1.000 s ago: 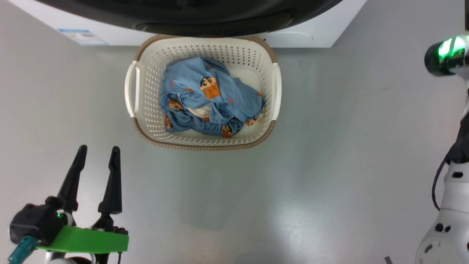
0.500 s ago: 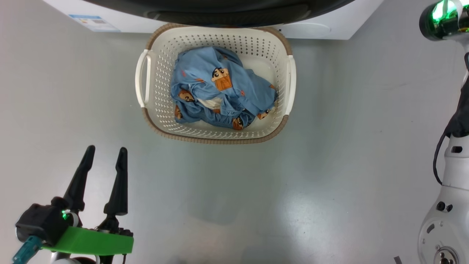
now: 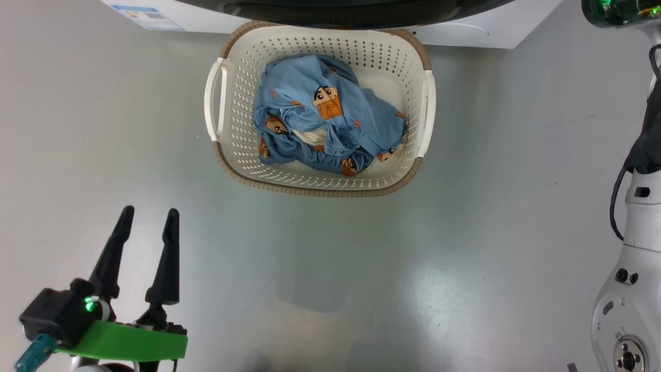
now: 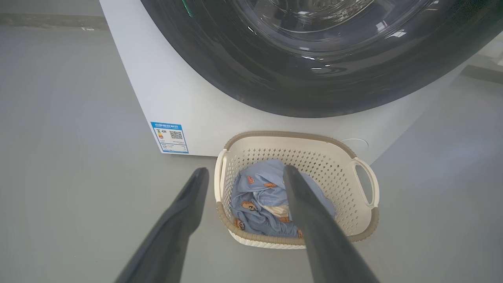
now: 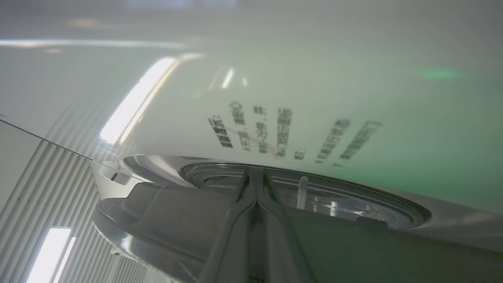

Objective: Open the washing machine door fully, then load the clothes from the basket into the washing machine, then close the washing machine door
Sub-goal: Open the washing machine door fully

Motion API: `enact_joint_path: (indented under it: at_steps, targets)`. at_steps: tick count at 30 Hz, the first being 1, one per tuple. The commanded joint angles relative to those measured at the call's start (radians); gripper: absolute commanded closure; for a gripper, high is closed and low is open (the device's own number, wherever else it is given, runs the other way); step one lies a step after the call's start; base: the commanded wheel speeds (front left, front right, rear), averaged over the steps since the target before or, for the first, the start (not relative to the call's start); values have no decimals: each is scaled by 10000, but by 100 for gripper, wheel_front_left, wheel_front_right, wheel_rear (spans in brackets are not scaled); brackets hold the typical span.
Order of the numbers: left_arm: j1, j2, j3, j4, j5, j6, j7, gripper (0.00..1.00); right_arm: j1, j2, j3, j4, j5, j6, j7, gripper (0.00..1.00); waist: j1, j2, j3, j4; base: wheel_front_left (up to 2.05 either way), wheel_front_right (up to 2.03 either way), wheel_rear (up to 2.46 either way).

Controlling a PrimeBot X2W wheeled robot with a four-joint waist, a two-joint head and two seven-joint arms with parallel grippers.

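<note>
The cream basket [image 3: 222,150] stands on the floor against the white washing machine [image 3: 465,33], with the light blue clothes [image 3: 320,119] heaped inside it. The black washing machine door [image 3: 335,8] overhangs the basket's far rim. In the left wrist view its glass bowl [image 4: 322,15] bulges above the basket [image 4: 365,220] and the clothes [image 4: 255,196]. My left gripper [image 3: 150,212] stands open and empty over the floor, well short of the basket and to its left. My right gripper [image 5: 257,173] is shut, its tips at the seam between the door's rim and the white front panel [image 5: 298,98]. Whether they touch is unclear.
A blue label sticker [image 3: 147,11] marks the washer's lower left corner. My right arm's pale forearm [image 3: 632,268] rises along the right edge of the head view. Bare grey floor [image 3: 361,268] lies between me and the basket.
The head camera has shifted, so the basket and washer sit further right and higher in that view. My right arm's green-lit wrist has climbed to the top corner. The left gripper stays open.
</note>
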Motion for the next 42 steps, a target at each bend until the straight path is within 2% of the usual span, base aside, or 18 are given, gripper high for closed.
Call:
enact_joint_path:
  at_steps: [1,19,31,42]
  targets:
    - [181,162,366,-155,-68,-16,-63,0,-178,190,198,-259,-135,16,67,100,-1,-1,22,23,0,0,0]
    - [23,78,355,15,-70,-16,-63,0,-92,170,792,-157,-96,16,438,100,-1,-1,-251,-27,0,0,0]
    - [-52,44,528,93,-88,-16,-63,0,603,185,1523,98,-231,16,912,100,-1,-1,-818,-312,0,0,0]
    - [111,-140,714,330,-129,-16,-63,0,2015,302,2261,-39,-8,16,1436,100,-1,-1,-2084,-705,0,0,0]
